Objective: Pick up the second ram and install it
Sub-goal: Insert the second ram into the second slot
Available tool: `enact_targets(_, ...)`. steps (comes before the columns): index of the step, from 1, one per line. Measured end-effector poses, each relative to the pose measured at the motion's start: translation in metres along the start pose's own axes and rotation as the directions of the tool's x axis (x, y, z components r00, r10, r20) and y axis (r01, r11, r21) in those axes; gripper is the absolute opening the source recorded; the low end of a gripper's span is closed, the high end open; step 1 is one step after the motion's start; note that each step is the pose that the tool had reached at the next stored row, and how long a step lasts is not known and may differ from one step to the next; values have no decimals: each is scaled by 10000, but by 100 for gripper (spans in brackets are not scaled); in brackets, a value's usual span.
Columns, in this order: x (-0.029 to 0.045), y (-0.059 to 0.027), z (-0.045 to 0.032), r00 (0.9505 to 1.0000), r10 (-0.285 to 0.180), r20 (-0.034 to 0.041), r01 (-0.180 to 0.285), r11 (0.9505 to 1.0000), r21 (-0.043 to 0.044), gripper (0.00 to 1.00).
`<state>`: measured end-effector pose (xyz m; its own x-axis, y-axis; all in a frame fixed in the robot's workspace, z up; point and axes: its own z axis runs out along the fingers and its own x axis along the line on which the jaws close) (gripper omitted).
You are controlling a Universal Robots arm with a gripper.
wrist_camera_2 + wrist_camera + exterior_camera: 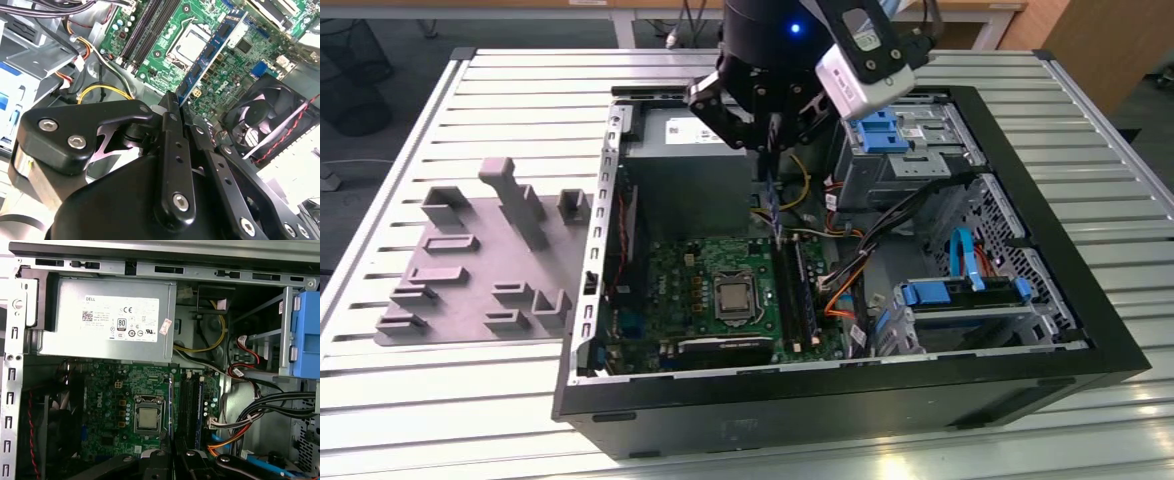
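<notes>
The claw point(175, 107) holds the second ram point(207, 52) by its middle, above the green motherboard point(687, 280) inside the open computer case point(1067, 300) on the desk point(427, 400). To seat it well, I would keep the stick upright and parallel with the black memory slots point(797, 290), probably pressing evenly. It is a long, narrow blue board carrying small dark chips.

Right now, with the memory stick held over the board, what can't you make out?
- Memory stick: its held middle, hidden behind the gripper in the second wrist view.
- Memory slots: their near ends, covered by the gripper in the first wrist view.
</notes>
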<state>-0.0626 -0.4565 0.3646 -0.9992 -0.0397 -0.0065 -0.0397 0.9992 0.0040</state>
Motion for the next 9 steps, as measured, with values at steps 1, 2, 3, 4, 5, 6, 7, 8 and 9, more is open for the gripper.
enact_targets(1,-11,0,11,10000,0,0,0,10000,-1,14)
enact_targets(2,-21,-1,22,10000,0,0,0,10000,0,14)
enact_targets(3,-30,-1,33,10000,0,0,0,10000,0,14)
enact_targets(4,-37,-2,46,10000,0,0,0,10000,0,14)
enact_targets(5,-43,-2,59,10000,0,0,0,10000,0,14)
enact_targets(6,-49,-2,73,10000,0,0,0,10000,0,14)
enact_targets(7,-55,-3,89,10000,0,0,0,10000,1,14)
enact_targets(8,-60,-3,106,10000,0,0,0,10000,0,14)
enact_targets(9,-65,-3,122,10000,0,0,0,10000,0,14)
